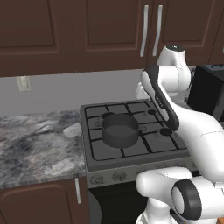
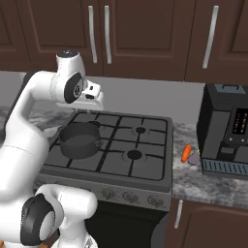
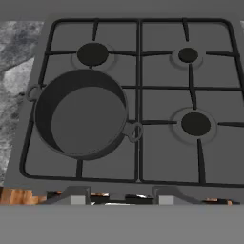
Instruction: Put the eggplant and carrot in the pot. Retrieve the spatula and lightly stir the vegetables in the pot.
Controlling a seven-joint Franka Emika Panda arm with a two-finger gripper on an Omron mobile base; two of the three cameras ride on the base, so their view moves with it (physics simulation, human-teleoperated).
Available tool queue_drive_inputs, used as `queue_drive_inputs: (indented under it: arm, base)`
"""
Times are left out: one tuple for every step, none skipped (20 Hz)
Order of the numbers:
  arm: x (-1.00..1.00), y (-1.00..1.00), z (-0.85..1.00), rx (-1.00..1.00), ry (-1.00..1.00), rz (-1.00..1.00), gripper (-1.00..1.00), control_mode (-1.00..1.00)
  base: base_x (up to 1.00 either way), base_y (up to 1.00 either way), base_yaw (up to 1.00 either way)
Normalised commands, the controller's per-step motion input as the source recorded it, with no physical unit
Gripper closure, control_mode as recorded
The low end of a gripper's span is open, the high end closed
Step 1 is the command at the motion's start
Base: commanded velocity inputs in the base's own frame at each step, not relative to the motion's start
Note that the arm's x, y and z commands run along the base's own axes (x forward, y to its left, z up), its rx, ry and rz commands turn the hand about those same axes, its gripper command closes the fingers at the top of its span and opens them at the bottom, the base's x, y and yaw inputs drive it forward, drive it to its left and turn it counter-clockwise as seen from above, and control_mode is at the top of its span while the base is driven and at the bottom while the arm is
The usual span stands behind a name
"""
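Hovering my gripper high above the stove; I cannot tell its fingers' spread; round dark grey metal pot sits near-left; orange tapered carrot and purple eggplant lie touching far right.

Matt dark metal pot, veined stone counter, wooden cabinets.

Dark grey pot, orange carrot (purple eggplant)
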Motion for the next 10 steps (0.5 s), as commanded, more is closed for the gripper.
queue_drive_inputs:
  arm:
    - [0.00,-0.04,0.00,0.00,0.00,0.00,-1.00,-1.00]
    - [0.00,-0.16,0.00,0.00,0.00,0.00,-1.00,-1.00]
    - [0.00,-0.16,0.00,0.00,0.00,0.00,-1.00,-1.00]
    - [0.00,-0.03,-0.05,0.00,0.03,-0.09,-1.00,-1.00]
    - [0.00,-0.15,-0.14,0.00,0.02,-0.14,-1.00,-1.00]
    - [0.00,-0.24,-0.21,0.00,0.03,-0.16,-1.00,-1.00]
    - [0.00,-0.35,-0.27,0.00,0.04,-0.17,-1.00,-1.00]
    - [0.00,-0.45,-0.30,0.00,0.01,-0.18,-1.00,-1.00]
    - [0.00,-0.53,-0.27,0.00,0.00,-0.17,-1.00,-1.00]
    - [-0.11,-0.75,-0.26,0.00,0.00,-0.17,-1.00,-1.00]
  base:
    - [0.00,0.00,0.00]
    - [0.00,0.00,0.00]
    - [0.00,0.00,0.00]
    - [0.00,0.00,0.00]
    - [0.00,0.00,0.00]
    - [0.00,0.00,0.00]
    - [0.00,0.00,0.00]
    - [0.00,0.00,0.00]
    - [0.00,0.00,0.00]
    - [0.00,0.00,0.00]
